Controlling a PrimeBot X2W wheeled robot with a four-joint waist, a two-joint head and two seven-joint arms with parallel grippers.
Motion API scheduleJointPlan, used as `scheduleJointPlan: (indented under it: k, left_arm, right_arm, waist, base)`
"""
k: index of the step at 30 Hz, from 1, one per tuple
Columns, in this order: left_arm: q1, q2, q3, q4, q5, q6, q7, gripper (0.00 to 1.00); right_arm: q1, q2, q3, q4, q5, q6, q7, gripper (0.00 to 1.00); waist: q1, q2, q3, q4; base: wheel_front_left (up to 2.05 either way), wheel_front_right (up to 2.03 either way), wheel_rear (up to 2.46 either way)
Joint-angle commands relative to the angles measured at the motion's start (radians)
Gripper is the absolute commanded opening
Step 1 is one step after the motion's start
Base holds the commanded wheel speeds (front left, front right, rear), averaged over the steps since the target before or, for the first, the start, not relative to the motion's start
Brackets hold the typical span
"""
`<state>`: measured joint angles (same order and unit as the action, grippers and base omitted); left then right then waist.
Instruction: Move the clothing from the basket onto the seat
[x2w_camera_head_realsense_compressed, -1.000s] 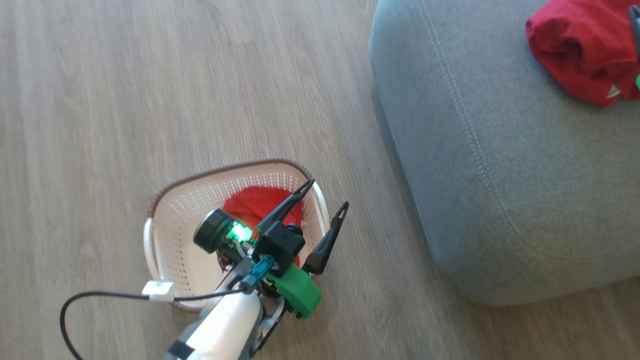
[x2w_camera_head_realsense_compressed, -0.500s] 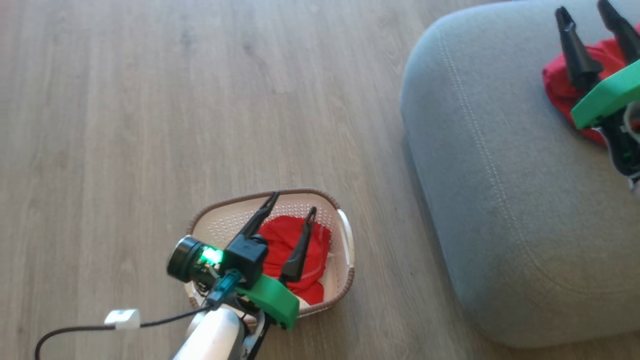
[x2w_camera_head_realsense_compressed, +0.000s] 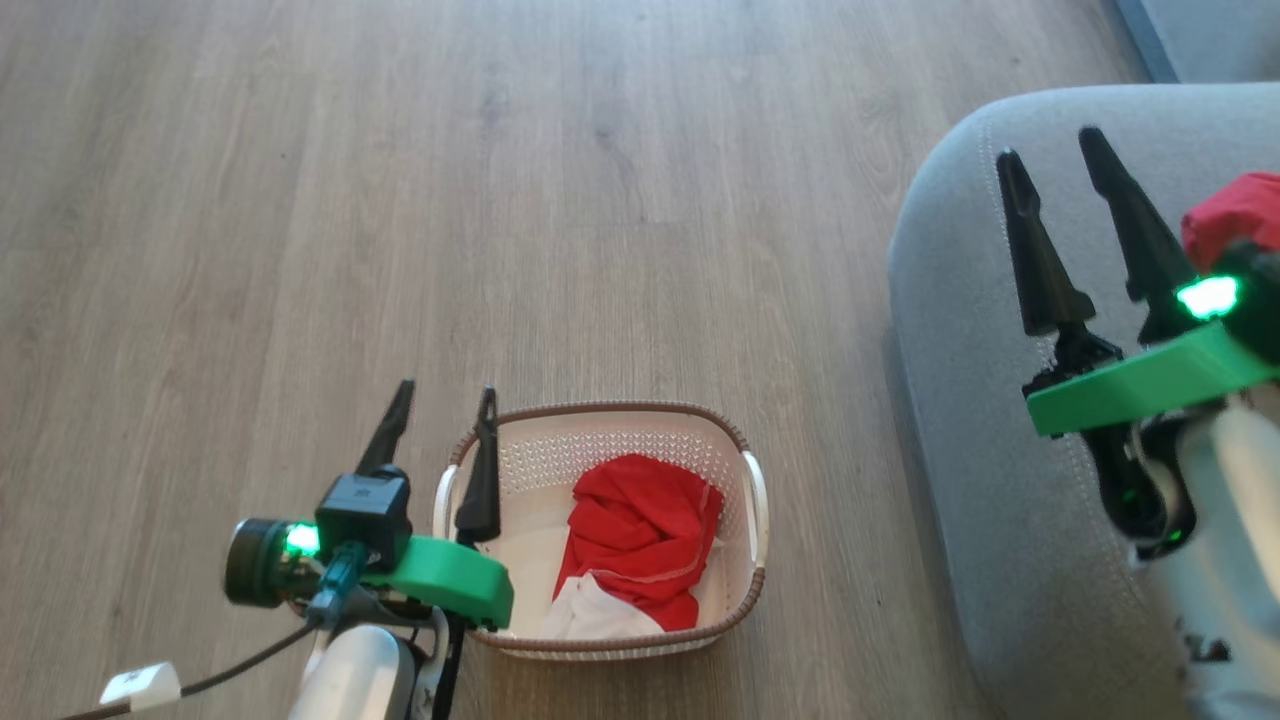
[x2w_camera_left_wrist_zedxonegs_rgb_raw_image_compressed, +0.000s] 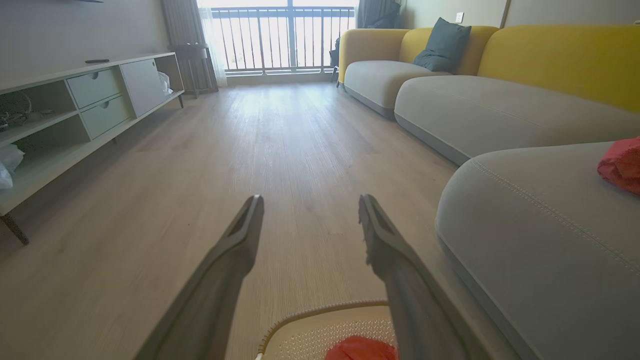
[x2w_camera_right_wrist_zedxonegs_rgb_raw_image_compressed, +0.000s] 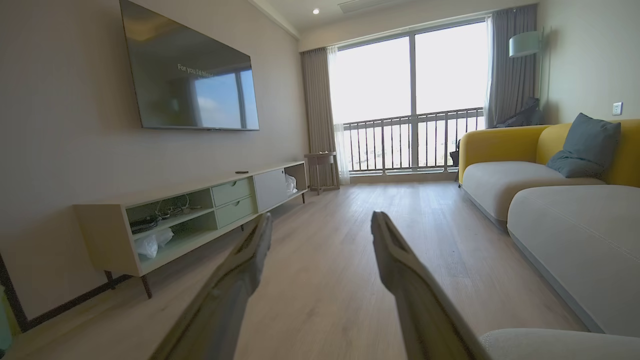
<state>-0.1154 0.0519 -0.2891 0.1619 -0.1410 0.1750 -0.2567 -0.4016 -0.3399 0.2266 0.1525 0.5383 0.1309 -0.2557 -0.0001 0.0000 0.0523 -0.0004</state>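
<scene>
Pale wood-grain plank floor (x2w_camera_head_realsense_compressed: 500, 200) runs under everything, matte and streaked lengthwise. On the right sits the seat (x2w_camera_head_realsense_compressed: 960, 420), a big grey cushion of fine woven upholstery with a rounded corner and a line of pale stitching following its edge. A red bundle (x2w_camera_head_realsense_compressed: 1235, 205) of soft, crumpled fabric lies on its top at the right edge of the head view. On the floor near the seat, apart from it, stands the basket (x2w_camera_head_realsense_compressed: 600, 406), oval cream plastic with perforated walls, a brown woven-look rim and white side handles. Inside it lies the clothing (x2w_camera_head_realsense_compressed: 640, 530), bright red folds twisted together with a white panel at the near end. The left gripper (x2w_camera_head_realsense_compressed: 446, 390) hangs over the basket's left handle, its long dark tapered fingers spread apart and holding nothing. The right gripper (x2w_camera_head_realsense_compressed: 1049, 145) is above the seat's corner, fingers likewise parted and empty, close beside the red bundle.
</scene>
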Motion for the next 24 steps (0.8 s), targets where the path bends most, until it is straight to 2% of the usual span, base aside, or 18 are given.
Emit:
scheduleJointPlan:
  k: [1,3,8,14,20,24]
  left_arm:
    - [-0.023,-0.002,0.041,-0.042,-0.002,0.01,-0.005,1.0]
    - [-0.015,-0.002,0.054,-0.045,0.011,0.03,-0.005,1.0]
    - [0.008,-0.002,0.051,-0.049,0.021,0.069,-0.005,1.0]
    - [0.033,-0.002,0.032,-0.026,0.025,0.076,-0.005,1.0]
    - [0.04,-0.002,0.02,0.0,0.05,0.103,-0.005,1.0]
    - [0.046,-0.002,0.016,0.012,0.039,0.11,-0.005,1.0]
  right_arm:
    - [-0.008,0.008,-0.017,-0.04,-0.008,0.0,-0.006,1.0]
    - [0.049,0.057,-0.053,-0.044,-0.014,0.0,-0.006,1.0]
    - [0.149,0.098,-0.052,-0.018,-0.08,0.0,-0.006,1.0]
    - [0.221,0.166,-0.103,0.11,-0.137,0.0,-0.006,1.0]
    - [0.238,0.209,-0.157,0.131,-0.224,0.0,-0.006,1.0]
    - [0.253,0.234,-0.177,0.148,-0.237,0.0,-0.006,1.0]
  waist:
    - [0.0001,0.0,-0.004,0.008]
    - [0.0001,0.0,-0.007,0.015]
    - [0.0001,0.0,-0.011,0.027]
    - [0.0001,0.0,-0.014,0.031]
    - [0.0001,0.0,-0.007,0.026]
    - [0.0001,0.0,-0.007,0.023]
  base:
    - [0.0,0.0,0.0]
    - [0.0,0.0,0.0]
    - [0.0,0.0,0.0]
    - [0.0,0.0,0.0]
    - [0.0,0.0,0.0]
    - [0.0,0.0,0.0]
